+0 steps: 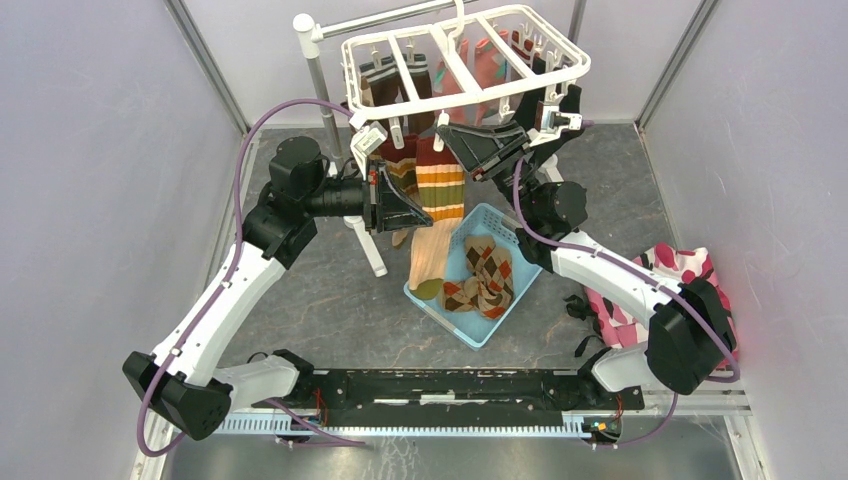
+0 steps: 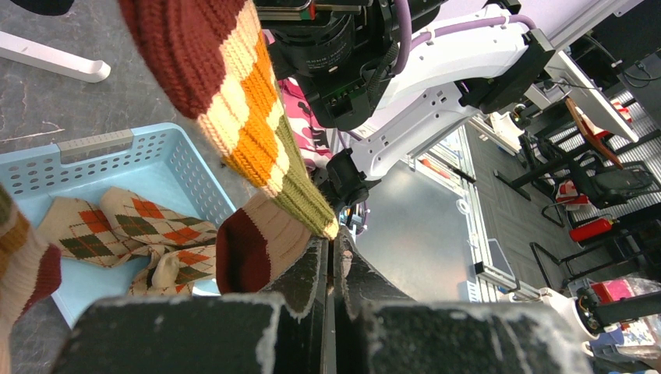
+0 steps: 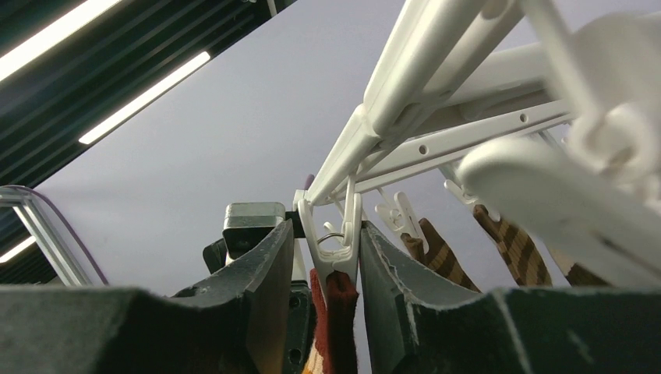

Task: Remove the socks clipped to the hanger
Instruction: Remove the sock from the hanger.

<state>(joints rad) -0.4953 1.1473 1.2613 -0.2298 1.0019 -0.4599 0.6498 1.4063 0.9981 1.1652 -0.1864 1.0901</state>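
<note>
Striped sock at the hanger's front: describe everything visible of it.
The striped sock is ribbed knit, banded dark red, cream, orange and olive. It hangs straight down, its dark red top pinched in a white clip on the hanger. The right gripper brackets that clip, jaws apart. The left gripper, shut, meets the olive band; whether it pinches cloth is unclear. From above, the sock's lower end overlaps the basket rim.

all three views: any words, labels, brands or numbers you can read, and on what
No text can be read.
The hanger, striped sock, argyle socks and basket carry no print.
The background gear in the left wrist view is too small and blurred to read.
</note>
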